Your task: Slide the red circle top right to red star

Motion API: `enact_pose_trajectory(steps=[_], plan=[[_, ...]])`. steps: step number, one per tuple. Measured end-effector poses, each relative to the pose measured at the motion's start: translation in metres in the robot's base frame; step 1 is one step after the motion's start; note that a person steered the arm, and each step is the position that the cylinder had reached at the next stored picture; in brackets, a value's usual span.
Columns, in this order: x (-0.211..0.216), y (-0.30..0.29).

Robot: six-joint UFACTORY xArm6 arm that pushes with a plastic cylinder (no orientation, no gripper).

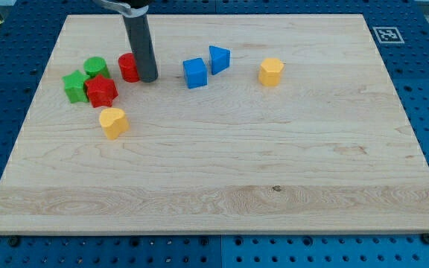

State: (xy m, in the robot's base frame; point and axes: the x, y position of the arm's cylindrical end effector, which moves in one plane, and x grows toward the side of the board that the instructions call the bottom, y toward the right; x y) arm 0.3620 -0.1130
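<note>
— Looking for the red circle?
— Yes: a short, glossy red cylinder, upright near the board's top left, up and right of the red star.
— And my tip?
— Touching the circle's right side; a bare rod, holding nothing.

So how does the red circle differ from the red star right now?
The red circle is a round, smooth-sided cylinder; the red star has pointed, jagged edges. The circle sits nearer the view's top and right, directly left of my tip; the star lies lower left, away from my tip. The star is pressed against the green star, while the circle touches no other block. Both share the same red colour.
</note>
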Motion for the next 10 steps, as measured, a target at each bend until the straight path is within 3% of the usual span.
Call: enact_pose_trajectory(steps=[3, 5, 8, 10], plan=[[-0.036, 0.013], [-0.057, -0.025], [-0.011, -0.058], [-0.007, -0.058]])
